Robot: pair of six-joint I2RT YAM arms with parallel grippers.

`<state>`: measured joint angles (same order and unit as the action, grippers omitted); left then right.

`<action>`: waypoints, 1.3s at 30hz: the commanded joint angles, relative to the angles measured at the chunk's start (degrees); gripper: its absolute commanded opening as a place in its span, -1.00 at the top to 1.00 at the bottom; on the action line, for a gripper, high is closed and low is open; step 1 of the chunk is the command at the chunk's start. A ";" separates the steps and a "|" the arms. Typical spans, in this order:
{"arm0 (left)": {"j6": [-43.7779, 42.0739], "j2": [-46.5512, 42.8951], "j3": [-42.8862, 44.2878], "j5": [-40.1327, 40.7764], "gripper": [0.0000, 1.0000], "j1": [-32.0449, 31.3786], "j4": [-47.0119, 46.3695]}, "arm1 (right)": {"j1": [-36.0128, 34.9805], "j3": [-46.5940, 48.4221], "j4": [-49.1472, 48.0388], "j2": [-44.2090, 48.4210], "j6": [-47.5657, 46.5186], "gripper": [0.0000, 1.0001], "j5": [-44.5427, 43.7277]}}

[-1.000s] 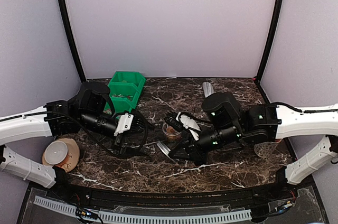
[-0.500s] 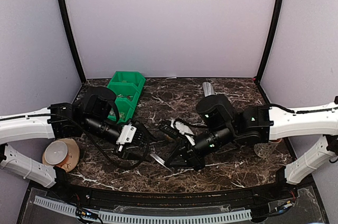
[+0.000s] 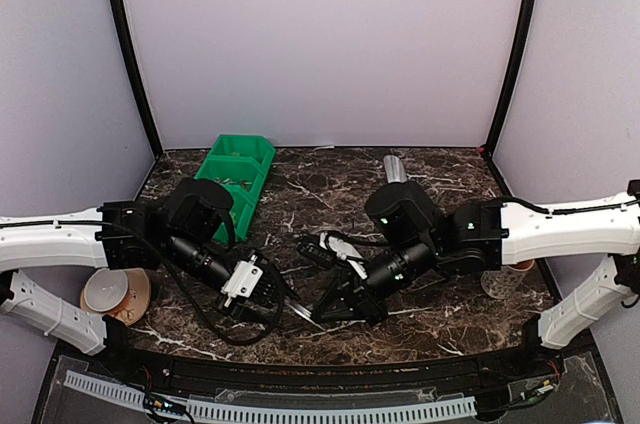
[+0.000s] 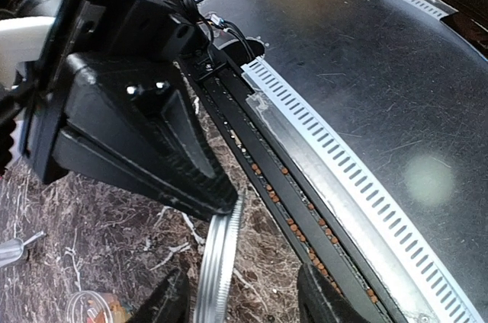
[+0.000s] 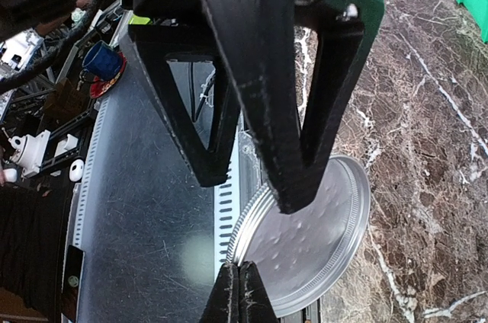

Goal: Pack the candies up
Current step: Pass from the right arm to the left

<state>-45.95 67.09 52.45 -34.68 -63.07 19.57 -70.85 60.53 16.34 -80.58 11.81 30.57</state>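
Observation:
A round silver metal lid (image 3: 300, 310) stands on edge well above the marble table near its front edge. My right gripper (image 3: 322, 306) is shut on the lid's rim; its fingertips pinch the rim (image 5: 240, 289) of the lid (image 5: 305, 239). My left gripper (image 3: 278, 300) is open, and its fingers straddle the lid's edge (image 4: 217, 262) without touching it; its own jaws (image 4: 244, 296) stand wide apart. A small clear tub (image 4: 90, 309) with orange-brown contents shows at the bottom left of the left wrist view. Individual candies cannot be made out.
A green plastic bin (image 3: 238, 169) stands at the back left. A pale cup on a brown saucer (image 3: 108, 290) sits at the left edge. A clear cup (image 3: 500, 282) is at the right, and a metal cylinder (image 3: 394, 166) at the back. A slotted rail (image 3: 300, 406) runs along the front.
Both grippers moved toward the table's front edge. The right gripper carried the lid forward from beside the tub. The left gripper swung forward and came around the lid.

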 commanded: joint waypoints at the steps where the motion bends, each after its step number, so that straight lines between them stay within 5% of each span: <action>1: -0.72 0.08 -0.09 0.31 0.02 -0.89 2.18 | 0.37 1.73 -1.04 -0.74 -1.56 1.00 2.38; 39: 0.87 1.81 -1.06 4.35 0.59 -2.06 0.89 | 0.88 2.74 1.40 -2.92 -3.51 1.00 4.37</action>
<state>-45.78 69.06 52.01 -29.89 -64.79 20.18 -70.39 61.93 18.04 -83.09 8.80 34.59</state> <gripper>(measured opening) 0.222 0.006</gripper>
